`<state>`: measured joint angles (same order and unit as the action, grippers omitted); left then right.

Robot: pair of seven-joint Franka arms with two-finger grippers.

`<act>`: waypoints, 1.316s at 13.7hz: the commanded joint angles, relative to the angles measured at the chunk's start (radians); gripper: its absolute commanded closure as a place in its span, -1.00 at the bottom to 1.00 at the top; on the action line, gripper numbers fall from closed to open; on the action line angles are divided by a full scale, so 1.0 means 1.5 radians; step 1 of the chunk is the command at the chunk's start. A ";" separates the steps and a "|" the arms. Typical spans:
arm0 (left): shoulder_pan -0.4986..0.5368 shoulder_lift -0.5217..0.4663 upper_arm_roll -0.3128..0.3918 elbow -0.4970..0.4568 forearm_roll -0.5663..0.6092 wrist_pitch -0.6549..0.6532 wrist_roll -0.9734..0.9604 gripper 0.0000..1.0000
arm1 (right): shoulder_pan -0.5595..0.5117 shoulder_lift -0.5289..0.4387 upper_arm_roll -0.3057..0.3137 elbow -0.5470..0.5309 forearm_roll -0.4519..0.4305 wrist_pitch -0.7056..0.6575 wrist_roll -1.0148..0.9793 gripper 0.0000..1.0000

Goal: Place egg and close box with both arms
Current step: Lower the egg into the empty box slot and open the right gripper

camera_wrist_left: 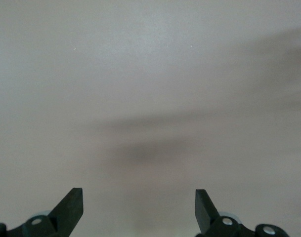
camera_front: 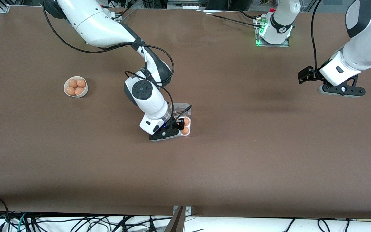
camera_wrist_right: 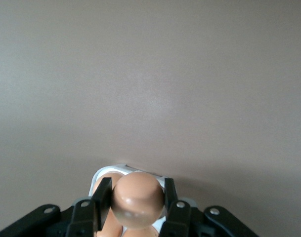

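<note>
Front view: the right arm's black two-finger gripper (camera_front: pixel 169 130) hangs low over the small square clear-plastic egg box (camera_front: pixel 185 126), which sits on the brown table (camera_front: pixel 237 154) about midway along it. Two orange-brown eggs (camera_front: pixel 185 126) lie in the box's cells on the side toward the left arm's end, one nearer the front camera than the other, and the transparent hinged lid (camera_front: pixel 181 108) stands open on the side farther from the front camera. The right wrist view shows this gripper (camera_wrist_right: pixel 137 198) with its jaws closed on a small smooth orange-brown egg (camera_wrist_right: pixel 137 199), held just above the pale tray of the box (camera_wrist_right: pixel 121 170), whose rim peeks out past the fingers. A round white bowl (camera_front: pixel 75 86) holding four more orange-brown eggs rests on the table toward the right arm's end, well apart from the box. The left arm waits at its own end of the table, its black gripper (camera_front: pixel 342 91) raised over bare table; the left wrist view shows that gripper (camera_wrist_left: pixel 139 210) with jaws spread wide and nothing between them.
</note>
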<state>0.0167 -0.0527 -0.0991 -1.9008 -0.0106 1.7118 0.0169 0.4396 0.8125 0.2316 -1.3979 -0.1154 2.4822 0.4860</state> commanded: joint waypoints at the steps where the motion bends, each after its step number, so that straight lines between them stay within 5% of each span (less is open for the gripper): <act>1: 0.000 0.008 -0.002 0.015 0.003 -0.004 -0.003 -1.00 | 0.005 0.009 -0.002 0.005 -0.010 0.017 0.004 0.74; 18: 0.001 0.008 -0.002 0.015 0.003 -0.005 -0.001 -1.00 | 0.009 -0.011 -0.002 -0.056 0.000 0.040 0.012 0.74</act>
<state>0.0167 -0.0526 -0.0991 -1.9008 -0.0106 1.7118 0.0169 0.4488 0.8409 0.2317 -1.4309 -0.1163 2.5279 0.4862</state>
